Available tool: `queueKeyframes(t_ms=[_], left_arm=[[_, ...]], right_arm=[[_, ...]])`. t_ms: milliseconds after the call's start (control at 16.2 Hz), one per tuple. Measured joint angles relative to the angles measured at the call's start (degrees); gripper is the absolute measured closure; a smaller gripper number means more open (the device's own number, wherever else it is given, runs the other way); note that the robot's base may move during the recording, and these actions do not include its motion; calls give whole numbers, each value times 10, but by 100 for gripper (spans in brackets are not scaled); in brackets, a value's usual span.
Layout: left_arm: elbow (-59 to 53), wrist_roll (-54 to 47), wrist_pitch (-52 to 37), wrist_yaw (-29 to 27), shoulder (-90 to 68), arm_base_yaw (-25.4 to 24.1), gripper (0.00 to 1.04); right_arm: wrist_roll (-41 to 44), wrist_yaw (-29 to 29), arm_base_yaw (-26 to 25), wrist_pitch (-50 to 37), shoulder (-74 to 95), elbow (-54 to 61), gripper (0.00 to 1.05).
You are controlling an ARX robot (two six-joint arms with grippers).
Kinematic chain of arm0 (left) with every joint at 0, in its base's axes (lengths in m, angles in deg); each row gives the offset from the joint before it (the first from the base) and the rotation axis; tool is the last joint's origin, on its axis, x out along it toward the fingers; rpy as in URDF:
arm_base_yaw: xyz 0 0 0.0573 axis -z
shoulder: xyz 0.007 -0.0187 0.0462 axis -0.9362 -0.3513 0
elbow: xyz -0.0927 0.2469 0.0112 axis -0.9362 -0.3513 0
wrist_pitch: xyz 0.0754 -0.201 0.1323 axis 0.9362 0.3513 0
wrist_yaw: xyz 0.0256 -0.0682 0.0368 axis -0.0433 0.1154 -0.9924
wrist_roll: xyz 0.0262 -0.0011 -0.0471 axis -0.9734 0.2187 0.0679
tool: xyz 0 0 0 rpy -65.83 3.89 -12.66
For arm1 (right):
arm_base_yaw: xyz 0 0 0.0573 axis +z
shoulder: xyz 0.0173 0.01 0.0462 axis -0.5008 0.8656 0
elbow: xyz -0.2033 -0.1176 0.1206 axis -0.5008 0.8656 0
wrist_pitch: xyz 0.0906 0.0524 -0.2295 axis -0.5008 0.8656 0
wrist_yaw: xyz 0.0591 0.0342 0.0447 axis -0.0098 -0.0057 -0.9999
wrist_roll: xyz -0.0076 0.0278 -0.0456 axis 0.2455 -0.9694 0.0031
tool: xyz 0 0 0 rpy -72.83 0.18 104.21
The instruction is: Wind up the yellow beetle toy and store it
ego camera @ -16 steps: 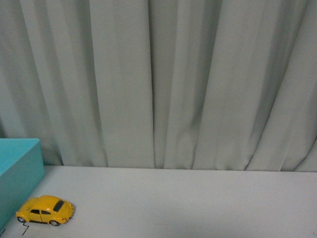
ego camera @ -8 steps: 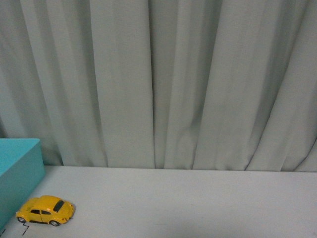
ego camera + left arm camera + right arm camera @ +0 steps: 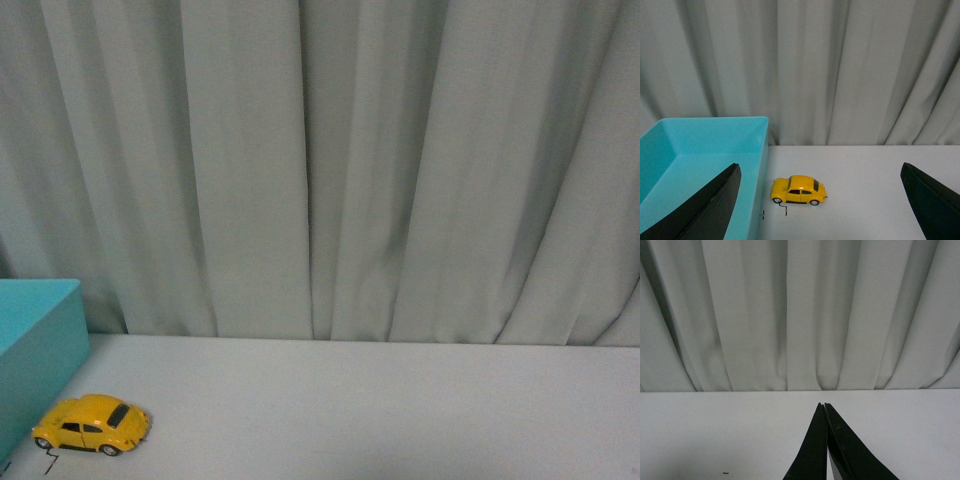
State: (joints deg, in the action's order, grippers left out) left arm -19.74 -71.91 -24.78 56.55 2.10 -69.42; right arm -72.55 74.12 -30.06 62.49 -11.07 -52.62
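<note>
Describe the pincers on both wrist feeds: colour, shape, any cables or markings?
The left pincer has two plain matte black fingers, broad wedges tapering to blunt tips. The right pincer is the same black, its fingers narrowing to slim points. No cables, labels or markings show. The arms themselves are out of every view.

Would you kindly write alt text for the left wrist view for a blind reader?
A yellow toy car stands on a white table beside a turquoise bin, framed by the left gripper's wide-open fingers, grey curtain behind.
</note>
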Motion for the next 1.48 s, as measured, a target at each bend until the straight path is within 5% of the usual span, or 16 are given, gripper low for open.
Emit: queueKeyframes(t_ms=[370, 493, 739, 924, 1293, 1478], left_arm=[[0, 0, 0, 0, 0, 0, 7], [0, 0, 0, -1, 0, 0, 7], [0, 0, 0, 0, 0, 0, 7], [0, 0, 0, 0, 0, 0, 7], [0, 0, 0, 0, 0, 0, 7], [0, 0, 0, 0, 0, 0, 7]], right_arm=[[0, 0, 0, 60, -61, 0, 103], [-1, 0, 0, 166, -139, 0, 103], [-1, 0, 0, 164, -160, 0, 103], [-1, 0, 0, 163, -160, 0, 77], [-1, 0, 0, 163, -160, 0, 5], [-1, 0, 0, 163, -160, 0, 7]])
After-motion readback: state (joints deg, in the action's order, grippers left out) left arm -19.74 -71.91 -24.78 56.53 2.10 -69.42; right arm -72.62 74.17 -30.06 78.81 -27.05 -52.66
